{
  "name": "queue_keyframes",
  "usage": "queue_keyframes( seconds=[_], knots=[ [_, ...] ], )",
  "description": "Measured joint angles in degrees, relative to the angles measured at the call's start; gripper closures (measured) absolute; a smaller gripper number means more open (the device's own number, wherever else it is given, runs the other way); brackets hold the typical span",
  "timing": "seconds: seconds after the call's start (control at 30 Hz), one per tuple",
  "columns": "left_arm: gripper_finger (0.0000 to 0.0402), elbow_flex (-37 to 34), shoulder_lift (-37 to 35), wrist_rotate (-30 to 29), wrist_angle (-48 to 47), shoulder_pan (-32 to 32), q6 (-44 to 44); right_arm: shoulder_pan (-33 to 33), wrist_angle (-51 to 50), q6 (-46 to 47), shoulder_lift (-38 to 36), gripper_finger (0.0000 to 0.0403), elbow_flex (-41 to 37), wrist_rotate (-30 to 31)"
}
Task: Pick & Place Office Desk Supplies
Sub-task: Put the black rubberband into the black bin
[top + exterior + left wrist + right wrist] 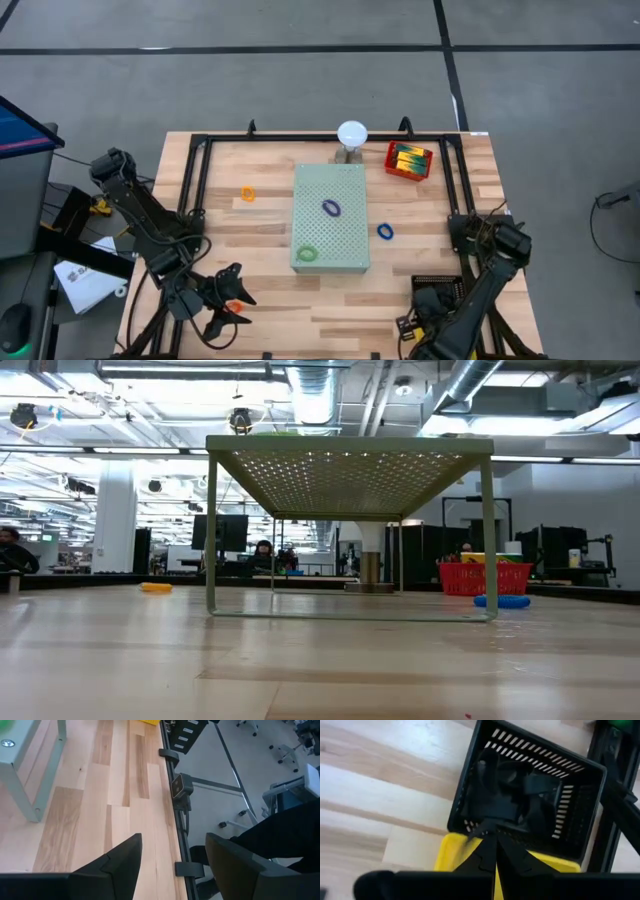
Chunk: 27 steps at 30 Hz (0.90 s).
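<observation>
A purple band (331,208) and a green band (307,253) lie on the pale-green perforated board (345,180). An orange band (248,194) and a blue band (385,231) lie flat on the wooden table. A red basket (409,160) at the far right holds yellow-green boxes. A black slotted basket (530,795) with black clips stands near the right front. My right gripper (489,832) is shut above that basket's near rim, with nothing showing between its fingers. My left gripper (172,865) hangs open over the table's front left, holding nothing.
A white dome on a grey stand (351,133) stands behind the board. A yellow flat thing (451,855) lies beside the black basket. A black metal frame (195,170) runs along the table's edges. The board stands raised on thin legs (211,540).
</observation>
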Motion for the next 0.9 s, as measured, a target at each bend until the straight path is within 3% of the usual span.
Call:
queue_keyframes(
  seconds=[0.63,0.9],
  knots=[
    [0.0188,0.0,0.0,0.48,0.23,2.59,0.3,-2.01,0.01,-1.77,-0.09,0.0401,-9.63,-1.97],
    [0.0188,0.0,0.0,0.5,0.0,2.58,0.46,-2.25,0.03,-2.0,-0.66,0.0322,-9.63,-2.08]
  ],
)
